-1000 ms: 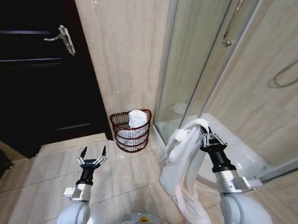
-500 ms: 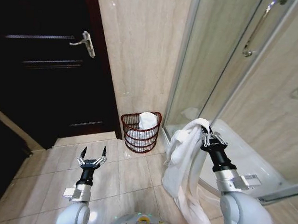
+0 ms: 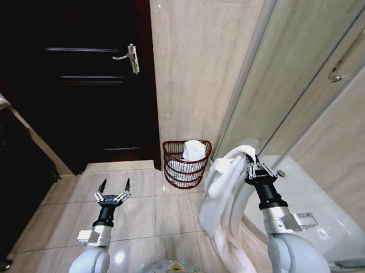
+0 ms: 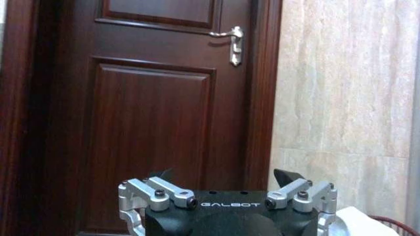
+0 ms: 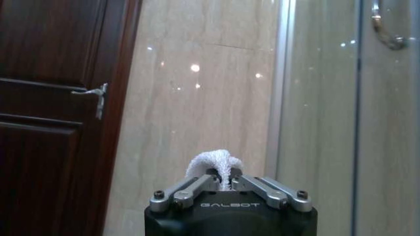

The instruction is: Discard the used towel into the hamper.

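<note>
Left gripper (image 3: pixel 113 188): raised over the floor tiles (image 3: pixel 141 214), fingers spread, holding nothing.
Right gripper (image 3: pixel 258 169): raised, fingers clamped on a fold of the white towel (image 3: pixel 223 206).
White towel: draped from the right gripper, hanging down toward the floor.
Hamper (image 3: pixel 185 166): on the floor against the beige wall (image 3: pixel 198 64), beyond and to the left of the right gripper, well apart from it; a white cloth (image 3: pixel 194 150) already lies inside.
Dark door (image 3: pixel 81 88): left of the hamper.
Glass shower enclosure (image 3: pixel 307 94): right of the hamper.

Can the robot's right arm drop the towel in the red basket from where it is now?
Probably not yet. The right gripper, shut on the towel, hangs above bare floor tiles, while the hamper stands farther off by the wall. Nothing blocks the way.
</note>
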Controlling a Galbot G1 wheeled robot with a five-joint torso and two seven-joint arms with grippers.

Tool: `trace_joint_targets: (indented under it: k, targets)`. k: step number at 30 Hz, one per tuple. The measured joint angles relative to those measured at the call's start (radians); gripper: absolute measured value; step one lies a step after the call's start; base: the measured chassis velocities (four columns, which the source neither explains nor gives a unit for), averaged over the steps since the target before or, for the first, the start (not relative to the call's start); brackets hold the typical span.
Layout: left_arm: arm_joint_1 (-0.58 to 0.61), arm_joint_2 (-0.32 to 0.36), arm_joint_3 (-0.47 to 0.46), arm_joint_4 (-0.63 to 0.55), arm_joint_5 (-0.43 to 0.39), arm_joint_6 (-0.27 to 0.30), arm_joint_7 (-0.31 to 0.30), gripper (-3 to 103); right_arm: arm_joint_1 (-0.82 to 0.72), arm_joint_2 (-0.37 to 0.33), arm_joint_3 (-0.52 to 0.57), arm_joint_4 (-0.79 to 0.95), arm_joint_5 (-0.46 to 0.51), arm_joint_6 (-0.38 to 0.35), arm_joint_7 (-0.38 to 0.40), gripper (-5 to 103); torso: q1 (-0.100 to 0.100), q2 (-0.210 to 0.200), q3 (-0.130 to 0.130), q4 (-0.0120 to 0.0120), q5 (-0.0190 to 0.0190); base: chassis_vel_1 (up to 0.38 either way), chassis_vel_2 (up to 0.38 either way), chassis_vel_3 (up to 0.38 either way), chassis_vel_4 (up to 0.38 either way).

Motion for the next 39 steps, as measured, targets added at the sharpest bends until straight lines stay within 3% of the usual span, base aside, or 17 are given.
trace_joint_targets:
  k: [21,28,39]
  targets:
    - [-0.004,0.000,0.001,0.004,0.015,-0.016,-0.024,100,-0.004,0.004,0.001,0.001,-0.015,0.000,-0.009,4,0.035,0.086,0.050,-0.0001,0.0001,0.017,0.020,-0.048,-0.048]
    - [-0.003,0.000,0.008,0.002,0.014,-0.016,-0.059,100,-0.005,0.005,0.001,0.001,-0.025,0.002,-0.018,4,0.048,0.117,0.070,0.0001,0.0000,0.001,-0.006,-0.019,-0.016]
    - [0.000,-0.001,0.010,-0.003,0.016,-0.016,-0.064,100,-0.005,0.007,0.003,0.001,-0.032,0.004,-0.019,4,0.058,0.143,0.085,0.0000,0.0001,0.013,0.018,-0.009,-0.010]
